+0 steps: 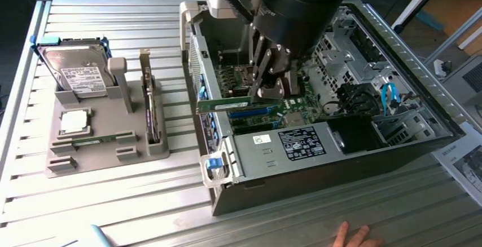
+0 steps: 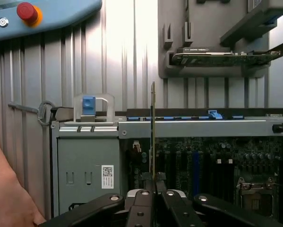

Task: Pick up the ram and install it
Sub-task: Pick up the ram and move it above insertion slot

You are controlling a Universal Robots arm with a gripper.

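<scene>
We see the gripper (image 1: 271, 92) closed narrowly on the ram (image 1: 229, 105), pinching the thin green stick near one end. The stick stands on edge with its long side roughly level, above the open side of the computer case (image 1: 316, 185). It hangs above the case's green motherboard (image 1: 301, 97), and we judge it is held this way so its lower edge can meet a slot. Beside the case, on the slatted counter (image 1: 113, 202), a grey holder (image 1: 98, 151) keeps a hard drive (image 1: 79, 72) and a processor chip (image 1: 75, 122). A person's hand (image 1: 354, 237) rests near the case.
</scene>
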